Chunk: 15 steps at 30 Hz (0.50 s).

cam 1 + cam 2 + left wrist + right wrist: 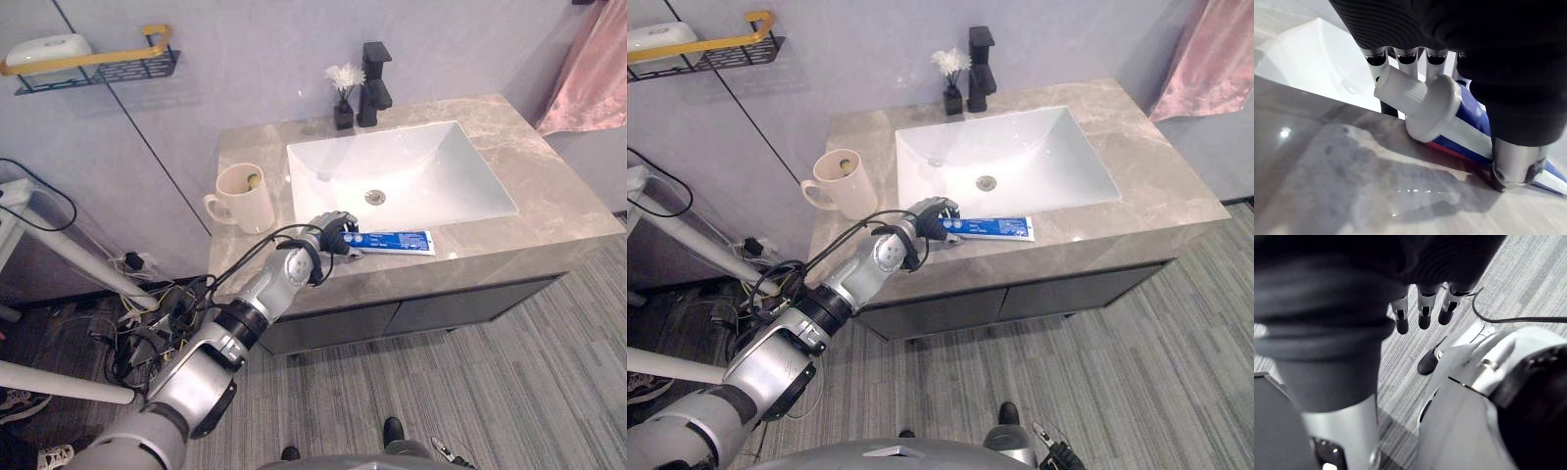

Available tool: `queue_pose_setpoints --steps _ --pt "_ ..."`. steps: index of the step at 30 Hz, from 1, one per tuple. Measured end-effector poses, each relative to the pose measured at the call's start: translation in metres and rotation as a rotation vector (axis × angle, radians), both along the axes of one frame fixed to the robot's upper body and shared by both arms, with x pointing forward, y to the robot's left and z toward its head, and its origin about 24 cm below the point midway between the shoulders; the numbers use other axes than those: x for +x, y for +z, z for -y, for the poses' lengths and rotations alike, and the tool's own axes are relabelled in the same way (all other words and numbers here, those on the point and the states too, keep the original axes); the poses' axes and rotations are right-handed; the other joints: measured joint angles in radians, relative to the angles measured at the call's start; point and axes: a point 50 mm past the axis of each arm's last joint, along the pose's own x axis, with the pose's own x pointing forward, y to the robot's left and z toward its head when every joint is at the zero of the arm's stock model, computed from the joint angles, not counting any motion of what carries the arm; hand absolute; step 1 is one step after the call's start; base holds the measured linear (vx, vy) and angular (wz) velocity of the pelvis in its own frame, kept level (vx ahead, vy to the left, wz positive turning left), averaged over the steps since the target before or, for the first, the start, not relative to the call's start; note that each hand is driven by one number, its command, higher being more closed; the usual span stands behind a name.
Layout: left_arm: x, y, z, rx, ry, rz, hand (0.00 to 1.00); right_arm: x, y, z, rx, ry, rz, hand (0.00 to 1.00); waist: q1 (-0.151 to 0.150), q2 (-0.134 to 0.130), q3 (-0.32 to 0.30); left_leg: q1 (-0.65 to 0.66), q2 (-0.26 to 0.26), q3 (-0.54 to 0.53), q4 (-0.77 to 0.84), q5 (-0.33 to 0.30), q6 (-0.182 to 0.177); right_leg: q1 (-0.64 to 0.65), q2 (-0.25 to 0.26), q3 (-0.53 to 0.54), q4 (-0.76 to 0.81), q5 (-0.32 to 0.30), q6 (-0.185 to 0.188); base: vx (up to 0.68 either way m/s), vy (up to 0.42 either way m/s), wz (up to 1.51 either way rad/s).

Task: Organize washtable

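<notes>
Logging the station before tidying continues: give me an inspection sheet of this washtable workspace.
Surface: grey marble counter with white sink.
Job's things: toothpaste tube lying along the front edge; cream mug left of the sink.
Clutter: small black vase of white flowers beside the black faucet.
Hands: left hand curled round the tube by its cap; right hand open above the floor.
Cables: cable tangle on the floor left of the cabinet.
Surroundings: wall shelf, pink curtain.

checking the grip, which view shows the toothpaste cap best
Left wrist view: the toothpaste cap is close up, between the left hand's fingers and thumb. In both eye views that hand covers the cap end. Right wrist view has the right hand over floor.
</notes>
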Motion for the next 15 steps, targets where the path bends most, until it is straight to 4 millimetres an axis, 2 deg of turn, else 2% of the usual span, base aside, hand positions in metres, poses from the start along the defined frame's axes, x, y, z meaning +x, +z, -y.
queue_pose_setpoints --steps 5,15 --pt "0.0048 0.0055 0.0022 -0.002 0.01 0.01 1.0 0.0021 0.0002 -0.0001 0.001 -0.003 0.006 0.0 -0.019 0.001 0.001 0.002 0.0 0.005 -0.003 0.0 0.0 -0.003 0.0 0.0 0.002 0.0 0.0 0.04 -0.003 -0.03" --pt "0.0046 0.0082 0.007 0.022 0.008 0.042 1.0 0.0039 0.0001 -0.0016 0.014 -0.048 0.022 0.0 -0.021 0.001 0.022 0.011 -0.001 0.006 -0.003 0.0 0.0 0.008 0.0 -0.002 0.001 0.0 0.001 0.01 0.0 0.0"
